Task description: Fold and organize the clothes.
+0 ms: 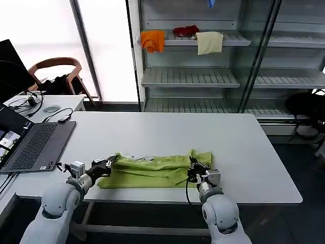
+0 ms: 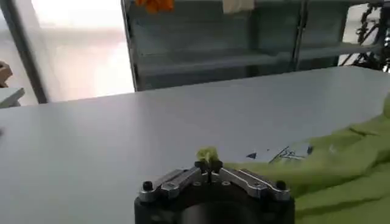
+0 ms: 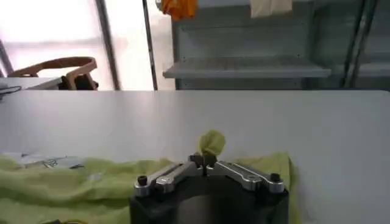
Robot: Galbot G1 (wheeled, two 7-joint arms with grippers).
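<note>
From the head view, the lime-green cotton T-shirt [image 1: 155,170] lay half-folded at the white table's [image 1: 244,147] near edge, so both corners probably needed carrying forward together. Left wrist: left gripper [image 2: 209,163] pinched green fabric; its white patch's [image 2: 291,152] print was unreadable. Right wrist: right gripper [image 3: 205,160] clamped a corner.

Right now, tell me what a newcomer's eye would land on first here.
The lime-green T-shirt stretched in a long band along the white table's near edge. The left gripper pinches one end and the right gripper the other, both shut on fabric. Behind, an orange cloth and a cream cloth hang from a shelf.
</note>
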